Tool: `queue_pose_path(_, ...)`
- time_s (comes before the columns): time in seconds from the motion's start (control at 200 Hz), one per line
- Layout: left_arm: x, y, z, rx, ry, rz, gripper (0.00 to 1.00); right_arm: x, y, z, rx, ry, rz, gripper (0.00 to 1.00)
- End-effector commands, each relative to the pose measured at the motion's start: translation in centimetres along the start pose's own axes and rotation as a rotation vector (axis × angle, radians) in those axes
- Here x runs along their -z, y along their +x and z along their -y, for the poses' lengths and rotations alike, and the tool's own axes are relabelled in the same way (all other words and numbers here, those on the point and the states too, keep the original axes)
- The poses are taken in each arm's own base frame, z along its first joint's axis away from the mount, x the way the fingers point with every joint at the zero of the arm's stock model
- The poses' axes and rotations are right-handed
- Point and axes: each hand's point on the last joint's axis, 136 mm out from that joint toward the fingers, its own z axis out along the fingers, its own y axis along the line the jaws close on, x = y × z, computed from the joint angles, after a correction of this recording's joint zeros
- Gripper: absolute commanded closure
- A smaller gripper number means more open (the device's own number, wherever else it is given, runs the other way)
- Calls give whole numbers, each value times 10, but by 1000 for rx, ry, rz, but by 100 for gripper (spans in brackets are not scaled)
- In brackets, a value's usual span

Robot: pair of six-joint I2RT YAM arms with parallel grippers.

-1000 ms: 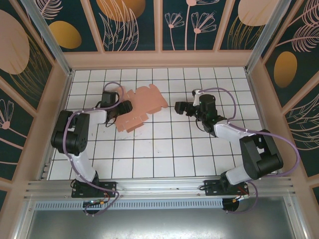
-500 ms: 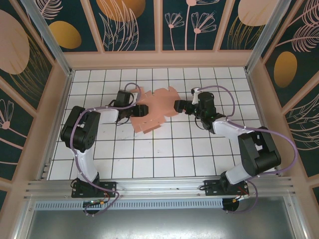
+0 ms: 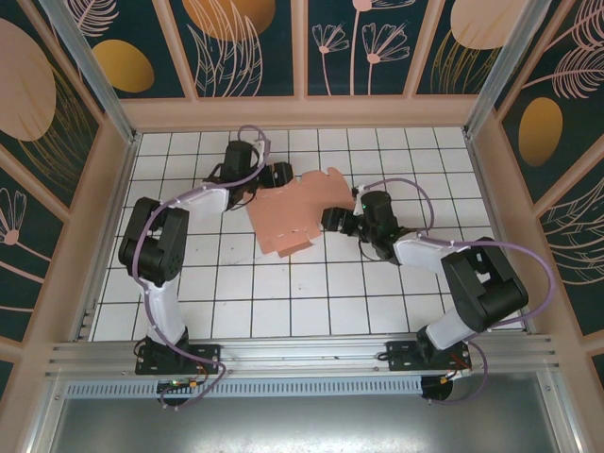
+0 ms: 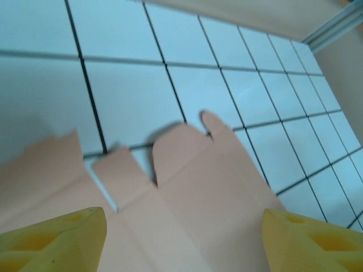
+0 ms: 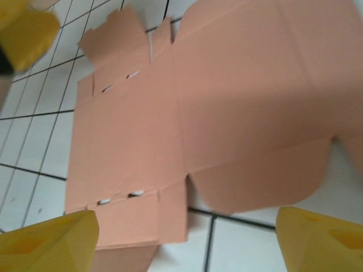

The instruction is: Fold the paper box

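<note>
On the white-tiled surface (image 3: 283, 293), the right claw (image 3: 331, 220) hangs, fingers spread apart, at the near-right edge of the unfolded salmon-pink paper box (image 3: 297, 212) lying mid-surface. Beyond it, the left claw (image 3: 280, 175), likewise spread, hovers over the far-left flaps.

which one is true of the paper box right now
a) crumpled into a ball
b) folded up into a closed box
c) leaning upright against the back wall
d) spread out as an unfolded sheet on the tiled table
d: the paper box is an open sheet with its flaps and tabs spread out, between the left gripper and the right gripper.
</note>
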Motion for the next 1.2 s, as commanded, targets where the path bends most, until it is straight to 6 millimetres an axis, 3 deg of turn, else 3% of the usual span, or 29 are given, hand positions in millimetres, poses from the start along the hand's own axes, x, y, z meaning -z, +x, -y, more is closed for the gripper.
queue_pose_path(0.0, -18, 29, -34, 7, -102, -100, 29, -6, 13, -15, -52, -38, 12, 24)
queue_pose_path(0.26, -24, 48, -65, 72, -168, -112, 32, -19, 45, -44, -196, -95, -15, 28)
queue_pose_path(0.405, -13, 53, -77, 123, -195, -95, 33, -30, 57, -57, -293, -167, -62, 29)
queue_pose_path(0.591, 9, 64, -87, 163, -240, -79, 33, -41, 67, -53, -373, -164, -91, 35)
queue_pose_path(0.906, 56, 106, -85, 290, -242, -61, 31, -62, 58, -41, -363, -120, -114, 71)
queue_pose_path(1.196, 100, 119, -61, 421, -140, 32, 29, -86, 21, -16, -310, -59, -97, 74)
